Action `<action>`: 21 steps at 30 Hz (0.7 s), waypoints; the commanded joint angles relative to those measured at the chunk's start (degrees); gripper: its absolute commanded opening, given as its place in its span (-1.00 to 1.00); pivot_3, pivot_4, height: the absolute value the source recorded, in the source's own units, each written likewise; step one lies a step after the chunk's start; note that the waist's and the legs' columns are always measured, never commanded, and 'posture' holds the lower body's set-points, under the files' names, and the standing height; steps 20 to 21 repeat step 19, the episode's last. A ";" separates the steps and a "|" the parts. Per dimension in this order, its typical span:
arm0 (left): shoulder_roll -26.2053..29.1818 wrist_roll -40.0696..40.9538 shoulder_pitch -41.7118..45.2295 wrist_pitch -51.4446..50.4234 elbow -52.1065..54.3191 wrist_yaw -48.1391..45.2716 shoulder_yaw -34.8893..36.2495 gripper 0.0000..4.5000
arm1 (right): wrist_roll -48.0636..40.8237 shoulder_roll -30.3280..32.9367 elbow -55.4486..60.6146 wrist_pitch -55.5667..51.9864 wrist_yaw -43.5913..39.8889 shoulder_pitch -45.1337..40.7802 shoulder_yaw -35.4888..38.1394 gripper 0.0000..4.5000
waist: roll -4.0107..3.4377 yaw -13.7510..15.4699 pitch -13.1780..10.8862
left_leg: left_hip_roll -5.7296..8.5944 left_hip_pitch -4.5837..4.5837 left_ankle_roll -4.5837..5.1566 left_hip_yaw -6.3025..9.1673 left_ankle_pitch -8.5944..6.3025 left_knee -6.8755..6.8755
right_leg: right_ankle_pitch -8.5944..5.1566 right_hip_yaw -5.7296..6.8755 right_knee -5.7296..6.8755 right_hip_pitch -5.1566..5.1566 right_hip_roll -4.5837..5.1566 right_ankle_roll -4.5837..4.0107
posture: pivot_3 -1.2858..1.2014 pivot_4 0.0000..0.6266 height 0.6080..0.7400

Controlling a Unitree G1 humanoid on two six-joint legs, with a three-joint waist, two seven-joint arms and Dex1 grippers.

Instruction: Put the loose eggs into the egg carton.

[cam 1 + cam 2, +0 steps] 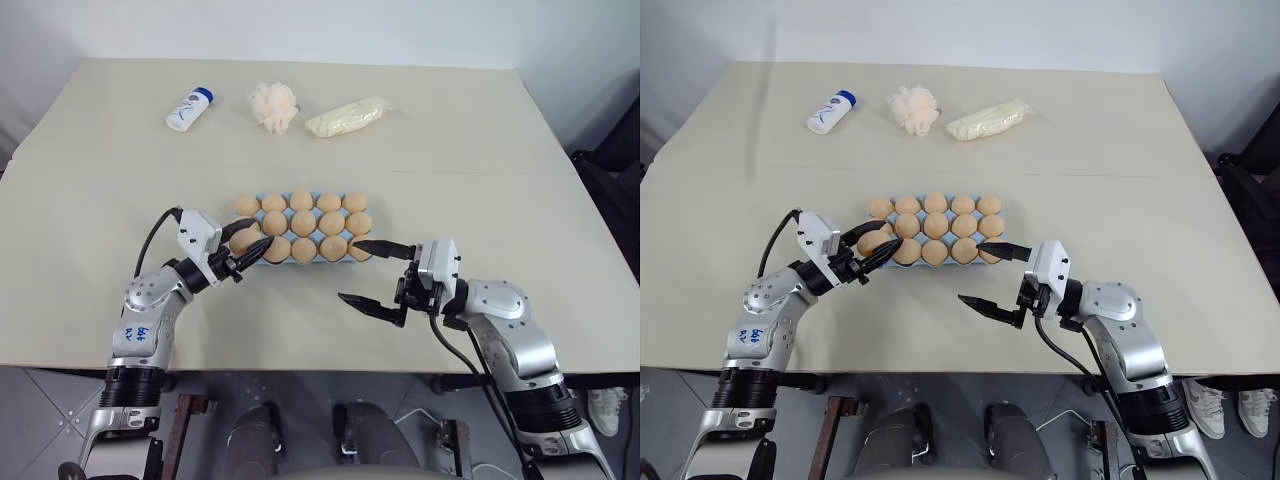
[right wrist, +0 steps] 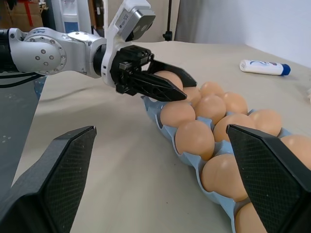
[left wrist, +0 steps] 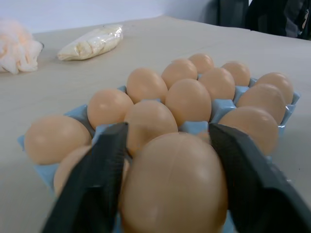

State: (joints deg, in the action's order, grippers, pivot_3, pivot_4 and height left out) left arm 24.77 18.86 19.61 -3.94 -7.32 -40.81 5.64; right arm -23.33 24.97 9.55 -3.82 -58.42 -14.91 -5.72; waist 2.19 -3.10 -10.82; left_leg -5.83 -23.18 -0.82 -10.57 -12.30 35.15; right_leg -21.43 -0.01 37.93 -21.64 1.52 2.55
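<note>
Left gripper point(image 1: 250, 247) pinches smooth oval egg point(image 3: 175, 187) (moulded blue carton point(image 3: 221, 109))

The eggs point(image 3: 175, 184) have a smooth, matt tan shell with a faint sheen, and the egg carton point(image 3: 221, 108) under them looks like light-blue moulded plastic or pulp, smooth at its ridges. The table point(image 1: 450, 150) has a plain matt beige top, while the packet point(image 1: 348, 116) is wrapped in glossy clear film and the puff ball point(image 1: 273, 105) looks fluffy and soft. The bottle point(image 1: 189, 108) is smooth white plastic, and the right gripper's fingers point(image 2: 272, 170) are black with a fine cross-hatched texture.
</note>
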 commanded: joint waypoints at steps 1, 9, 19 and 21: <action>1.86 0.06 -0.98 1.34 1.86 -0.95 1.61 0.72 | -0.53 -0.02 2.25 1.02 0.29 0.39 0.51 1.00 | 0.00 -0.09 0.00 | 0.00 0.00 0.00 0.00 0.00 0.00 | 0.00 0.00 0.00 0.00 0.00 0.00 | 0.03 -0.52 1.00; 12.22 3.00 -7.65 0.69 5.31 -8.89 7.35 0.86 | -0.91 1.13 2.47 1.02 -0.02 1.32 1.53 1.00 | -0.02 -0.24 -0.01 | -0.07 0.00 -0.06 0.00 -0.01 -0.08 | -0.03 0.01 -0.01 -0.04 -0.03 -0.05 | 0.03 -0.52 1.00; 19.48 4.91 -17.10 1.01 6.66 -16.25 12.46 0.86 | -1.69 6.55 1.49 0.68 -0.54 3.96 6.98 1.00 | -0.04 -0.12 -0.02 | -0.06 0.00 -0.09 0.09 -0.38 -0.13 | -0.08 0.11 -0.08 -0.02 0.09 -0.17 | 0.03 -0.52 1.00; 19.48 4.91 -17.10 1.01 6.66 -16.25 12.46 0.86 | -1.69 6.55 1.49 0.68 -0.54 3.96 6.98 1.00 | -0.04 -0.12 -0.02 | -0.06 0.00 -0.09 0.09 -0.38 -0.13 | -0.08 0.11 -0.08 -0.02 0.09 -0.17 | 0.03 -0.52 1.00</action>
